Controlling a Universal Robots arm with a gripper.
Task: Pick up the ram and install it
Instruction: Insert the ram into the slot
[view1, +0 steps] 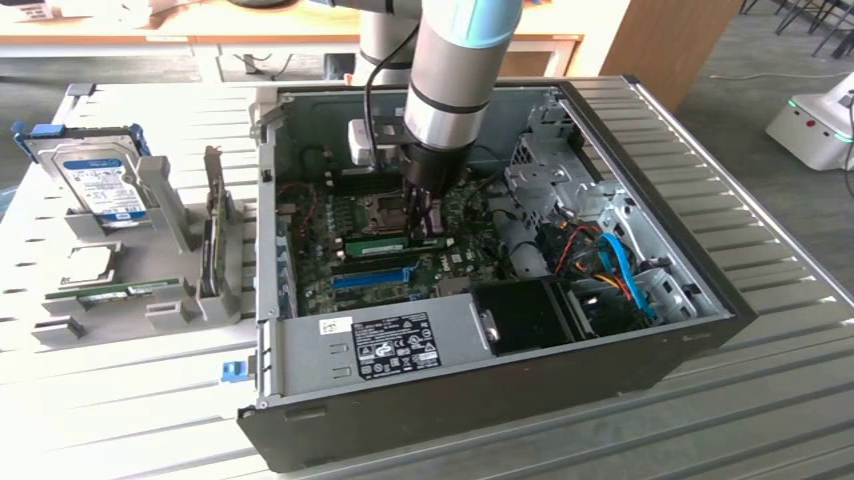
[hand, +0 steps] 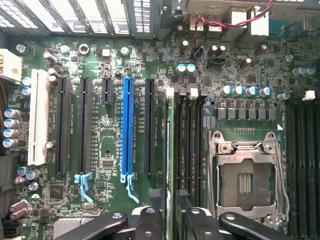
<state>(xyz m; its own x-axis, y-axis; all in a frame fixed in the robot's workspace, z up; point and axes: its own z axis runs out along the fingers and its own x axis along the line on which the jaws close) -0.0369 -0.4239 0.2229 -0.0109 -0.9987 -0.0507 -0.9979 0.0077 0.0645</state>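
Ram (hand: 169, 160) held edge-on over the memory slots (hand: 192, 150)
Exterior view: my gripper (view1: 424, 225) reaches down inside the computer case (view1: 561, 395). Wrist view: it's clamped on the ram; if the stick sits tilted or off-slot, I reckon pressing could jam it.

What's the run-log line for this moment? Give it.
claw | shut on ram | ram edge-on at memory slots | beside CPU socket
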